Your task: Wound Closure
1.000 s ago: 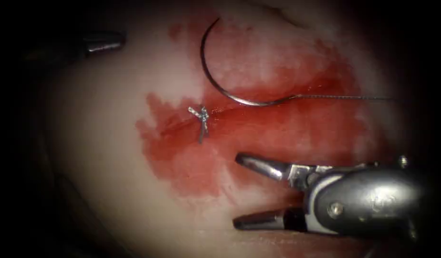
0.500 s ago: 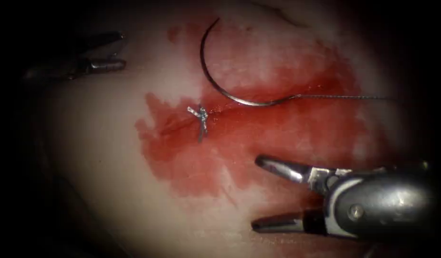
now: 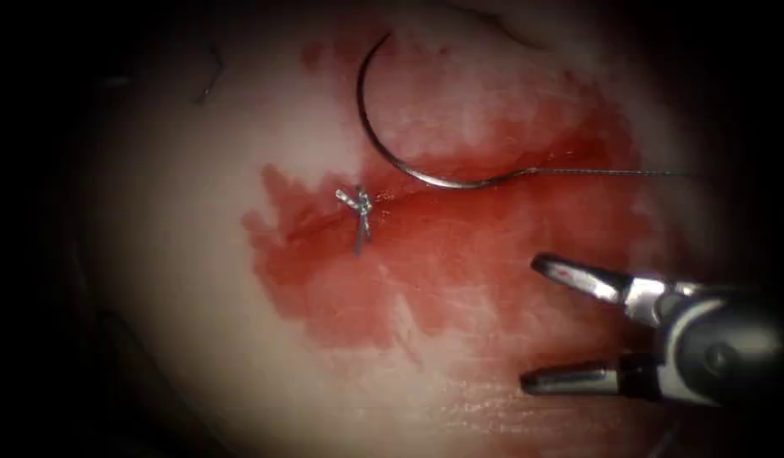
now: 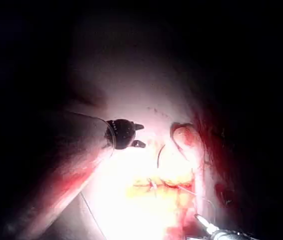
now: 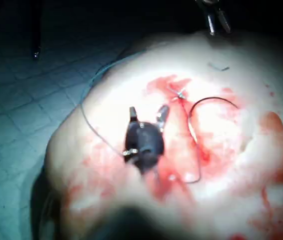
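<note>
The right hand (image 3: 528, 326) has drawn back toward the endoscope view's right edge over the past second, and the left hand has slipped from the upper left of that view. In the endoscope view the right hand's jaws are spread wide and hold nothing. The needle (image 3: 383, 148) lies free on the tissue (image 3: 171, 280), not in it, just above the cut (image 3: 324, 222); its tip points up and its arc sweeps down and right to the swaged end, where the thread (image 3: 613, 173) runs off rightward. A tied knot (image 3: 358, 208) sits on the cut amid red fluid (image 3: 460, 246).

In the left wrist view the left hand (image 4: 137, 135) hovers off the tissue with jaws parted, empty, the needle (image 4: 159, 156) just beyond.

In the right wrist view the right hand (image 5: 146, 117) hangs released, the needle (image 5: 211, 101) lying beside it.

The needle looks thin, stiff and slick; a grip on the mid-curve would likely hold best.
</note>
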Action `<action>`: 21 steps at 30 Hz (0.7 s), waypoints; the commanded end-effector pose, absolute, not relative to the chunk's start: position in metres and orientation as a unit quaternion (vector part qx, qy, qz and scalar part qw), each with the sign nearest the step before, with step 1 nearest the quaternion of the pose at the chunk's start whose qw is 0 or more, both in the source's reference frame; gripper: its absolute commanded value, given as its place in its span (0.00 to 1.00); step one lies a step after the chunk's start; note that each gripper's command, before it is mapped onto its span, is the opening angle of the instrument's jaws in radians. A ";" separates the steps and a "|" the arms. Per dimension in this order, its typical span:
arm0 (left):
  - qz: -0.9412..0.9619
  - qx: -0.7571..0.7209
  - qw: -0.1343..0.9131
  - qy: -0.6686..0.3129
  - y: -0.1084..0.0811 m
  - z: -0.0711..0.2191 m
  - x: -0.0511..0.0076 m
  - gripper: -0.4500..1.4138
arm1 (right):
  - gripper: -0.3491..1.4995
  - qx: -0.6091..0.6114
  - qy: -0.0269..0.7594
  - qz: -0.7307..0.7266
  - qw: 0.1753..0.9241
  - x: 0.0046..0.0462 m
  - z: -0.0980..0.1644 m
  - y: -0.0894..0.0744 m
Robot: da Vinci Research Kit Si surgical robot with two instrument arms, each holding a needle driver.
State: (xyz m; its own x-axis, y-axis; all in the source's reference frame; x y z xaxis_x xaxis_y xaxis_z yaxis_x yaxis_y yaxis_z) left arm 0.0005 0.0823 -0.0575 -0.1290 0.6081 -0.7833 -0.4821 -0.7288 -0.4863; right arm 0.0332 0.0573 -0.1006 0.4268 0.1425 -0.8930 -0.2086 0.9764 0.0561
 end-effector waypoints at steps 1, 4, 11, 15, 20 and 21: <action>0.749 -0.552 0.361 -0.064 0.082 -0.059 -0.0027 0.54 | 0.88 -0.028 0.528 0.108 0.842 0.0334 -0.100 0.057; 0.781 -0.535 0.311 -0.085 0.082 -0.061 -0.0064 0.46 | 0.77 -0.016 0.530 0.120 0.840 0.0330 -0.100 0.057; 0.844 -0.513 0.116 -0.104 0.083 -0.060 -0.0116 0.41 | 0.73 0.011 0.540 0.132 0.831 0.0327 -0.100 0.057; 0.894 -0.430 -0.061 -0.111 0.084 -0.058 -0.0136 0.46 | 0.74 0.011 0.540 0.132 0.831 0.0328 -0.100 0.057; 0.909 -0.368 -0.147 -0.126 0.086 -0.057 -0.0137 0.47 | 0.75 0.011 0.540 0.132 0.831 0.0328 -0.100 0.057; 0.909 -0.357 -0.167 -0.132 0.087 -0.057 -0.0133 0.48 | 0.75 0.010 0.540 0.132 0.831 0.0329 -0.100 0.057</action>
State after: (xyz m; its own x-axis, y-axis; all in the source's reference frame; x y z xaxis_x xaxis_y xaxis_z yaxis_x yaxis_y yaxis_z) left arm -0.0125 0.0863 -0.0567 -0.6956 -0.2265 -0.6818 0.4196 -0.8984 -0.1296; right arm 0.0321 0.0569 -0.1007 0.3850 0.2322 -0.8932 -0.2095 0.9646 0.1605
